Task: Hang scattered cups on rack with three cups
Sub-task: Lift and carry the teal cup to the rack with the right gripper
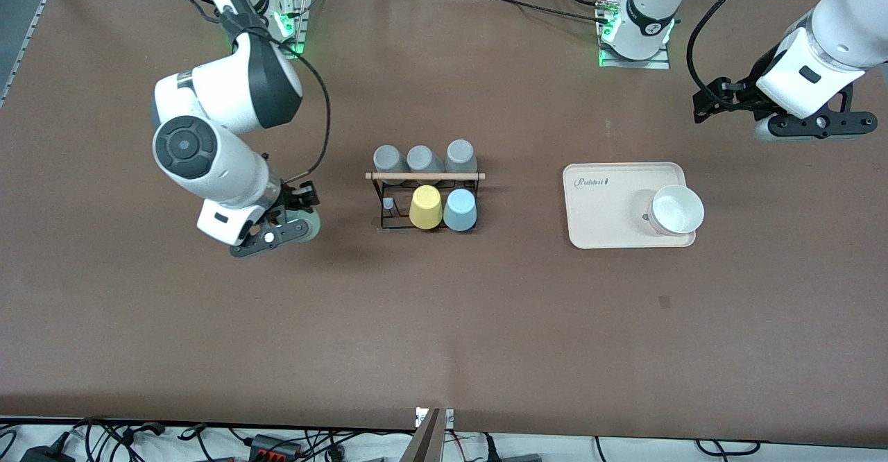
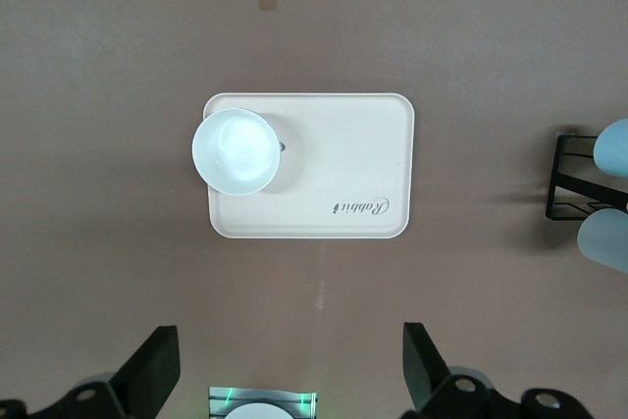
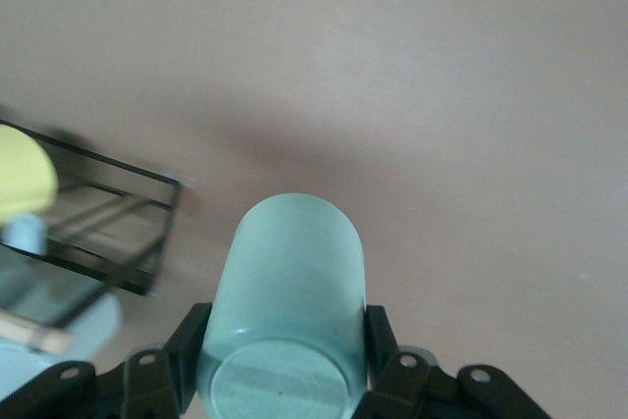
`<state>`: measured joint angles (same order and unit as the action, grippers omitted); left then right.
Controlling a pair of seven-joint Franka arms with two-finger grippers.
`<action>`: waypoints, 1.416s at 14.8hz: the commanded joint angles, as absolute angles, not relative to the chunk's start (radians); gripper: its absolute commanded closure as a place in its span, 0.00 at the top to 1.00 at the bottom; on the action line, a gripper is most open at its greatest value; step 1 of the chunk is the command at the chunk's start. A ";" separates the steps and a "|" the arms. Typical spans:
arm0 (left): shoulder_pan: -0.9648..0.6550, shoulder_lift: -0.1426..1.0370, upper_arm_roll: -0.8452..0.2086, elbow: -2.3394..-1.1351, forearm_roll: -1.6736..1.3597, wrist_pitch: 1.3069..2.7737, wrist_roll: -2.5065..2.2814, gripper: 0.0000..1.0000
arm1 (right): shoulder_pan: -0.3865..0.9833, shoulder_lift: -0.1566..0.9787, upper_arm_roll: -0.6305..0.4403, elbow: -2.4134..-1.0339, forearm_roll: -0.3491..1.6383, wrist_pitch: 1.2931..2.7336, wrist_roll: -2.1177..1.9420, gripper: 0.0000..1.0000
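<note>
A: Cup count on the black wire rack (image 1: 424, 198) w/ the pale wooden rod?

B: Five hung: three grey cups (image 1: 424, 159) in the row farther from the front cam, then one yellow cup (image 1: 425, 207) and one light blue tumbler (image 1: 460, 210) in the nearer row. One bare peg beside the yellow, toward the right arm's end.

A: The 2nd tumbler?

B: Pale sage green tumbler (image 3: 285, 306) is in the right gripper (image 3: 285, 360), fingers clamped on both sides of it, over the brown table (image 1: 444, 323) just beside the rack's right-arm end.

A: Left arm?

B: Waiting. Left gripper (image 2: 289, 365) hovers w/ fingers spread wide, nothing between them, well apart from the rack toward the left arm's end. Between it and the rack: one cream rectangular tray (image 1: 603, 205) w/ one white bowl (image 1: 676, 209) on it.
</note>
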<state>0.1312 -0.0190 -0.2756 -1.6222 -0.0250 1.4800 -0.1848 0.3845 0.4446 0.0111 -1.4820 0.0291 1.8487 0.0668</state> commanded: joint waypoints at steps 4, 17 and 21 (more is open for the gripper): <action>0.141 -0.029 -0.272 -1.615 -0.044 1.463 -0.092 1.00 | 0.483 0.508 0.003 -1.394 0.075 1.854 0.277 0.23; 0.144 -0.029 -0.272 -1.615 -0.046 1.454 -0.092 1.00 | 0.592 0.587 0.002 -1.377 0.072 1.921 0.414 0.23; 0.143 -0.029 -0.272 -1.615 -0.046 1.454 -0.092 1.00 | 0.592 0.614 0.002 -1.378 0.078 1.914 0.416 0.23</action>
